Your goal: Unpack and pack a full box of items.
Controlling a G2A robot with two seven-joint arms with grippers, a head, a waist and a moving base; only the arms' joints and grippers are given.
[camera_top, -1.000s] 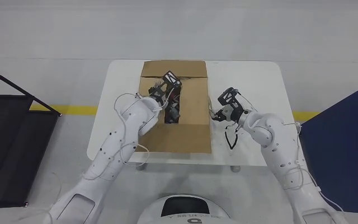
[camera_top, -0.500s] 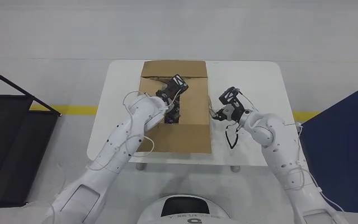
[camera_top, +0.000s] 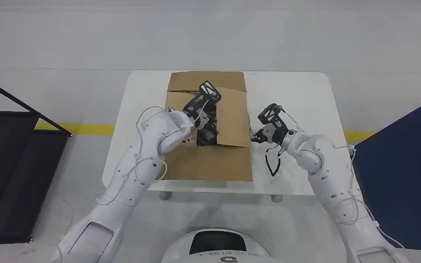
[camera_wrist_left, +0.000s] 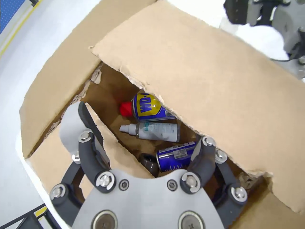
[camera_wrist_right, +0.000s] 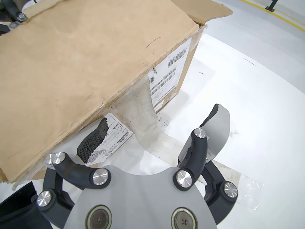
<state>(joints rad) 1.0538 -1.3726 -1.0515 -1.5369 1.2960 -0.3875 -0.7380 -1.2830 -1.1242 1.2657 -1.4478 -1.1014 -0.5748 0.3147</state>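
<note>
Left gripper jaws open, spread in the box opening between torn flaps. Right gripper jaws open, empty, just beside the box's right wall, centre-right in top view. Box sits mid-table. Spray can, bottle and blue can lie inside.

blue can half hidden, under flap

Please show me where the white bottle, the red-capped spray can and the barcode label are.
white bottle (camera_wrist_left: 157, 131): left wrist view, its body.
red-capped spray can (camera_wrist_left: 150, 109): left wrist view, its printed body.
barcode label (camera_wrist_right: 169, 75): right wrist view, its middle.
</note>
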